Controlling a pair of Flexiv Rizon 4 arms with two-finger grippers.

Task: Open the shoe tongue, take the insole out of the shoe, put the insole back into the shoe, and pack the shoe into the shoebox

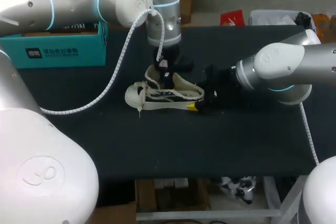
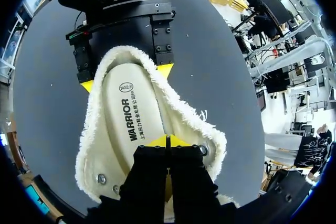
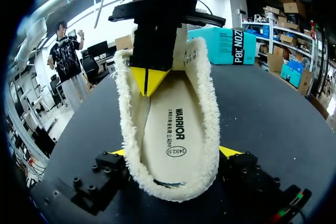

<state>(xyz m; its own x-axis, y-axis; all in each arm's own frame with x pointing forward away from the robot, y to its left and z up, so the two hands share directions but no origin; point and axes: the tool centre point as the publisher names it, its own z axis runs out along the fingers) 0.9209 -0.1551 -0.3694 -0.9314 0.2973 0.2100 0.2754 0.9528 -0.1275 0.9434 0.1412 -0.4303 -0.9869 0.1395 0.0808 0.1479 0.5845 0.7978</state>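
Shoe (image 1: 164,96) upright at the middle of the table (image 1: 236,145), long axis across the head view, toe towards the left arm's side, heel towards the right. Insole (image 2: 131,119) lies inside, lengthwise. Right gripper (image 3: 174,152) clasps the heel from both sides. Left gripper (image 2: 167,141), tips together, is over the front end of the insole. Shoebox (image 1: 58,45) stands well apart, at the far left.

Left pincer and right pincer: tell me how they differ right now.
Opening: the left pincer has its yellow tips pressed together, while the right pincer stands wide, one tip against each side of the heel of the shoe.
Pose: the left pincer points down from above, over the front end of the insole; the right pincer slants down towards the table, behind the heel.
Shared: both have black bodies and yellow tips, and both are at the same shoe.
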